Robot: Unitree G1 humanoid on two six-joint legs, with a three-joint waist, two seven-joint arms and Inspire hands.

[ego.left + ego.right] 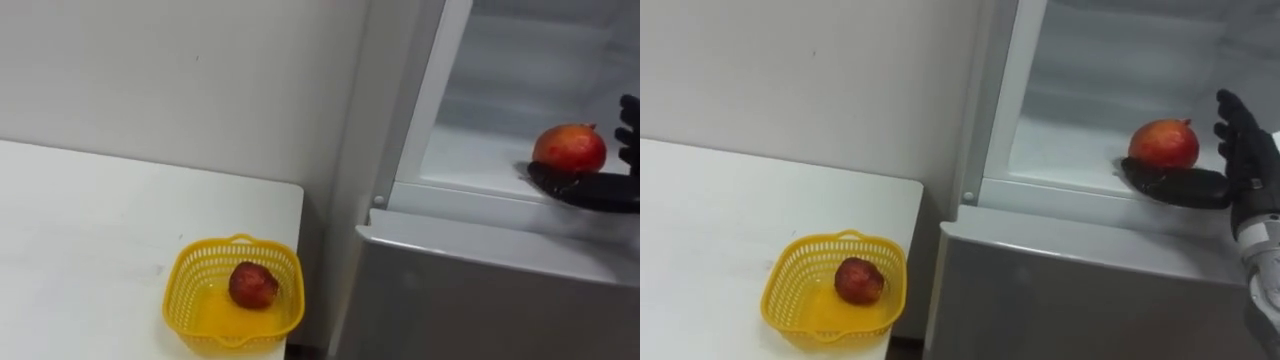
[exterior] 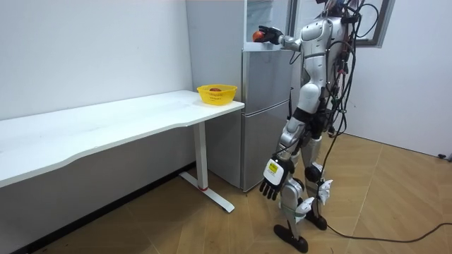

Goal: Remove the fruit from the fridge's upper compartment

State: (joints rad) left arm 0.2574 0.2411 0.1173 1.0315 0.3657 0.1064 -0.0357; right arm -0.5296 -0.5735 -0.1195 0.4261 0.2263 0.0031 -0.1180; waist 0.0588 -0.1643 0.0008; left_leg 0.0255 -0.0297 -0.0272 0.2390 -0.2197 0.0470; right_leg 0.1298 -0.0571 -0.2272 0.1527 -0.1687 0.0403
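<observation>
While my right hand [image 1: 1244,165] flanks the pomegranate [image 1: 1163,143], fingers apart, I judge it firm, smooth, rollable: cup its middle.

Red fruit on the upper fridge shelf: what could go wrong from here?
1. The right hand is open, thumb in front of the red fruit, fingers apart from it; a nudge could roll the round fruit deeper along the shelf.
2. The yellow basket sits at the corner of the table and already holds a second fruit; a careless drop could bounce out.
</observation>
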